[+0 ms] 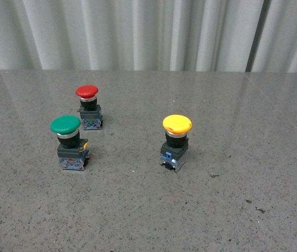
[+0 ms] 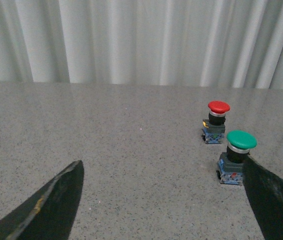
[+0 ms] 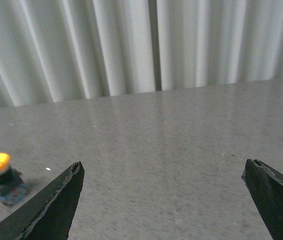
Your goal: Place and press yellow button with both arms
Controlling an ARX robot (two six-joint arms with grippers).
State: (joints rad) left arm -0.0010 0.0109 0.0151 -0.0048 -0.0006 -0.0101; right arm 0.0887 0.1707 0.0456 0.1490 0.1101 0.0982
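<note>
Yellow button [image 1: 177, 137] outside wide-spread right gripper [image 3: 162, 164], left gripper [image 2: 162, 161] equally wide (both empty)

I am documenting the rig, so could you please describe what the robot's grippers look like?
Only the fingers show. The left gripper and right gripper each have two flat, matte black fingers tapering to a point. One left finger has pale scuffs along its edge. No cables or markings are visible.

No text, number or brand can be read anywhere. The bases of the yellow button [image 1: 177, 139], the green button [image 1: 69, 142] and the red button [image 1: 88, 107] carry small coloured marks, too small to read.
</note>
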